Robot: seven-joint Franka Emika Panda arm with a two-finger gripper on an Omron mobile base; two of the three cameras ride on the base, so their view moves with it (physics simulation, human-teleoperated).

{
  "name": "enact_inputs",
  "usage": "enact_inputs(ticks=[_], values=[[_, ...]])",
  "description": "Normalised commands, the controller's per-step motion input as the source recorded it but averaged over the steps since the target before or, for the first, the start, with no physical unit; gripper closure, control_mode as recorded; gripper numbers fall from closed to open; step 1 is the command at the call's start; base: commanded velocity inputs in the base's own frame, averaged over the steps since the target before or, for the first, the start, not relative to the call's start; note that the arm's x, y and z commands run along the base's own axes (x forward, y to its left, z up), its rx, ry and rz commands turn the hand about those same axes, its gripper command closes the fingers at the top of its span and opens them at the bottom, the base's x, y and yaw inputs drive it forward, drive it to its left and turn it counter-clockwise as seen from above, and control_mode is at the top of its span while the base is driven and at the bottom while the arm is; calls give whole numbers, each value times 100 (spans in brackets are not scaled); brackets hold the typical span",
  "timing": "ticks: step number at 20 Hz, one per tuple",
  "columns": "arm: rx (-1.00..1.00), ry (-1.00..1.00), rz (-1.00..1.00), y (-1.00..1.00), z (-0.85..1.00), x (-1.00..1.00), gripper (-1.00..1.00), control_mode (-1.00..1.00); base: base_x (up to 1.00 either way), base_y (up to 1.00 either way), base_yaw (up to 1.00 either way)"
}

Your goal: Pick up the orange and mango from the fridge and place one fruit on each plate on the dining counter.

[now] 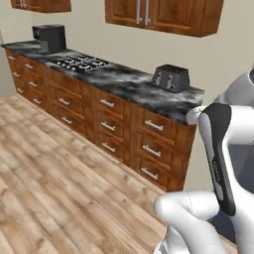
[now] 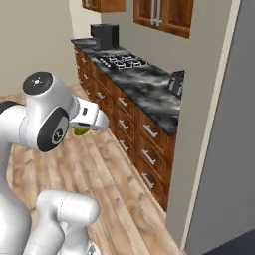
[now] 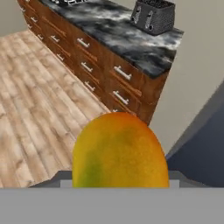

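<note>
Pincer: my pincer [image 2: 82,130] is pressed against the mango [image 3: 120,151], pinching it.
Mango: yellow-orange with a green patch, it sits right in front of my hand camera; from the right base camera a yellow-green sliver shows under my wrist.
Position: I hold it in the air above the wooden floor [image 1: 49,183], apart from the tabletop.
Tabletop: the dark marbled wall tabletop [image 1: 124,79] carries a toaster [image 1: 171,78], a stove [image 1: 82,62] and a coffee maker [image 1: 49,38].
Fridge: its grey side [image 2: 224,149] stands at the right.
</note>
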Motion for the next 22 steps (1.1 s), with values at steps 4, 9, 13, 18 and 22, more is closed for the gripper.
enact_inputs(ticks=[4, 9, 13, 18, 22], values=[[0, 0, 0, 0, 0, 0, 100, 100, 4, 0, 100], [0, 0, 0, 0, 0, 0, 100, 100, 32, -3, 94], [0, 0, 0, 0, 0, 0, 100, 100, -25, 62, 63], [0, 0, 0, 0, 0, 0, 100, 100, 44, -27, 32], [0, 0, 0, 0, 0, 0, 100, 100, 100, -100, 5]])
